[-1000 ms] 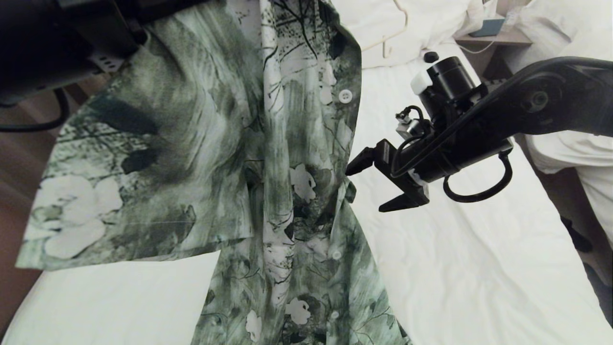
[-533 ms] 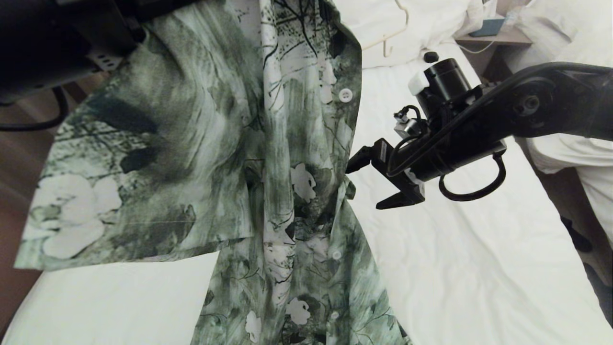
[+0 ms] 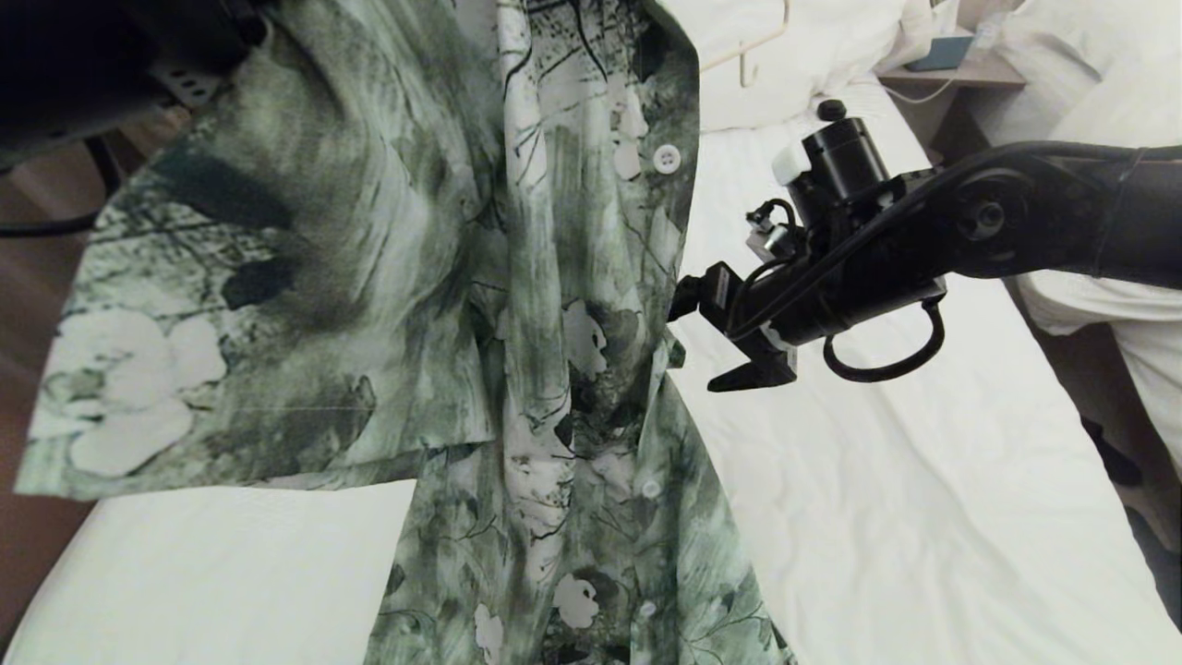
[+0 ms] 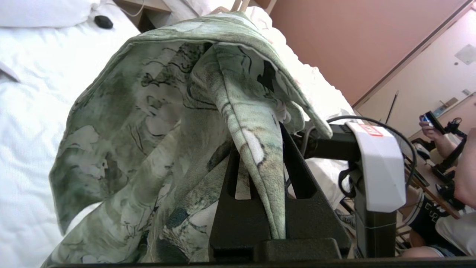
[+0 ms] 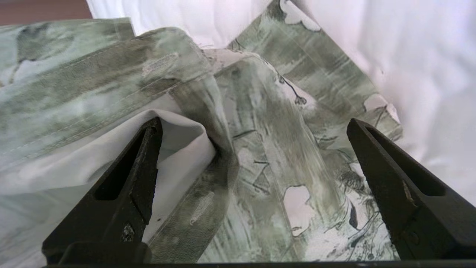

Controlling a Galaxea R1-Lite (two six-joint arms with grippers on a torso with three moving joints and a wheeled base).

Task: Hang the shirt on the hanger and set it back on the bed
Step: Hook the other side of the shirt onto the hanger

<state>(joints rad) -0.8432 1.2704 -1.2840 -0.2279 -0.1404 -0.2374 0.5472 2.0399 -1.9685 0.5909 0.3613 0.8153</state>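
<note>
- Shirt (image 3: 517,305): green-and-white floral blouse, hanging lifted above the bed (image 3: 923,517), its lower hem trailing toward the near edge of the mattress; front placket and white buttons face the camera.
- Left gripper (image 4: 256,175): clamped shut on a fold of the shirt near its top, carrying the garment's weight.
- Right gripper (image 3: 704,342): jaws spread wide, nothing held. Over the last second it has edged closer to the shirt's open front edge; one fingertip now sits at the cloth, the other just short of it.
- Hanger (image 3: 753,55): thin cream wire, held up with the shirt, one end inside it.
- Assessment: the right gripper looks set for a second hold on the placket; hanging is under way.
</note>
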